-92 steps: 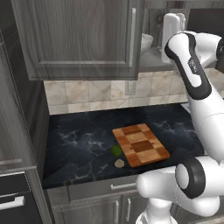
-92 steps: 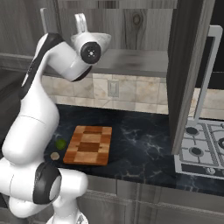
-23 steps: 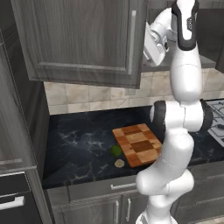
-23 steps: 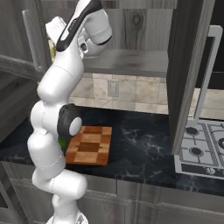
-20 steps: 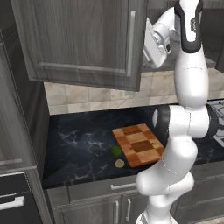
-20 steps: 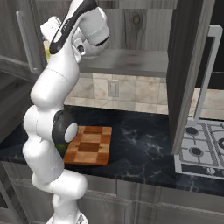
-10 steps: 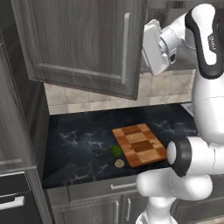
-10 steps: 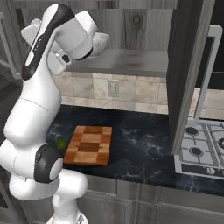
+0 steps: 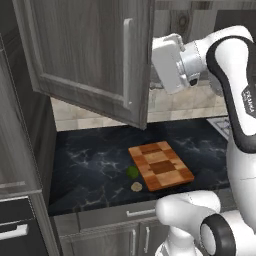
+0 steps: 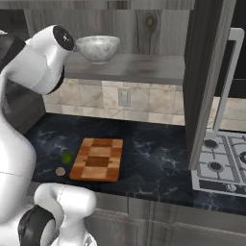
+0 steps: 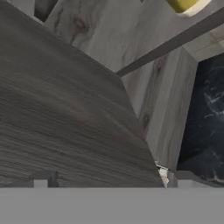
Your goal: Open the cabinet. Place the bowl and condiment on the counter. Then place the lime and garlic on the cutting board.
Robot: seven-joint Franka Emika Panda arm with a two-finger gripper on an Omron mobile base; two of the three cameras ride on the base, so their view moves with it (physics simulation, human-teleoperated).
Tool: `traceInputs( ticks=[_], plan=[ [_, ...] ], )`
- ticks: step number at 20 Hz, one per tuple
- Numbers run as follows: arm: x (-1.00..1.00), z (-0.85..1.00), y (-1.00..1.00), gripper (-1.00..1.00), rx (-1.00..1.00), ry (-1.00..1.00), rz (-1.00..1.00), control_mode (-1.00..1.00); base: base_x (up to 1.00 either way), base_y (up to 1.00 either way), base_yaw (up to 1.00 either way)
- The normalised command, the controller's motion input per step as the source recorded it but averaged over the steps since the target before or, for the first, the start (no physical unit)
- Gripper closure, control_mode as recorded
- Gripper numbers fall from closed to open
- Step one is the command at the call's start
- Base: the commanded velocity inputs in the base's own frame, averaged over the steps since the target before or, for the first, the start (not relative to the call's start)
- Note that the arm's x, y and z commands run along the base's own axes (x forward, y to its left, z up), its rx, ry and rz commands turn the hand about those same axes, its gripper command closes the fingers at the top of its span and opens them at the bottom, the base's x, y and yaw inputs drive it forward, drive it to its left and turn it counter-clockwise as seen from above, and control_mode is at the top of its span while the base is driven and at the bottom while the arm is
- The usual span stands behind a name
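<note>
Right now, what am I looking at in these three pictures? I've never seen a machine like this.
It's a white robot arm on a rolling base in a computer-drawn kitchen. Two cameras ride behind it, left and right; the third sits on its hand, pressed close to a cabinet door that stands partly open. Its gripper is open and holds nothing. On the black counter lie a checkered cutting board, a lime and a garlic beside it. A bowl sits on the cabinet shelf.

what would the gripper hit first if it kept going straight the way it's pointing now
Most likely the cabinet door: in the hand view its dark wood panel lies right ahead of the open gripper. Depth is hard to judge, so the shelf interior beyond is possible.
</note>
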Motion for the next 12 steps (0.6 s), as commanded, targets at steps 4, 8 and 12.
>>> traceInputs(
  ticks=[4,8,12],
  plan=[
    [-0.68,-0.04,0.32,-1.0,0.02,-0.27,-0.23,-1.0,0.0,0.0,0.0],
    [-0.52,-0.05,0.3,-1.0,0.03,-0.15,-0.15,-1.0,0.0,0.0,0.0],
    [-0.27,-0.02,0.56,-1.0,0.02,-0.06,-0.13,-1.0,0.0,0.0,0.0]
  ],
)
